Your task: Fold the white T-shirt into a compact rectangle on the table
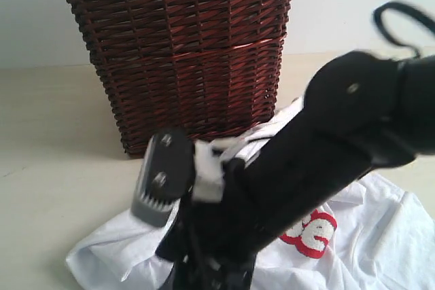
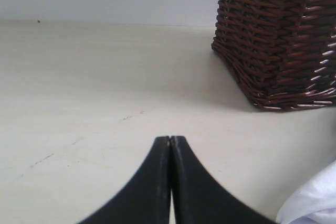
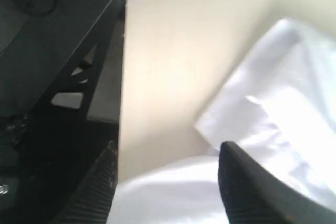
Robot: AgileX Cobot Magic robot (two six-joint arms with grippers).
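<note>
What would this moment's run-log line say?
crumpled white cotton T-shirt: unfolded | left fingers: shut, empty | right fingers: open over shirt

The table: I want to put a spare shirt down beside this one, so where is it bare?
Bare table lies left of the wicker basket and ahead of the shut left gripper. The near middle is crowded: the white T-shirt spreads there under a black arm, with the open right gripper over it.

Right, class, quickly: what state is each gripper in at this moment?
Left gripper: closed, fingers pressed together, holding nothing.
Right gripper: open, fingers apart over the white T-shirt, gripping nothing.
</note>
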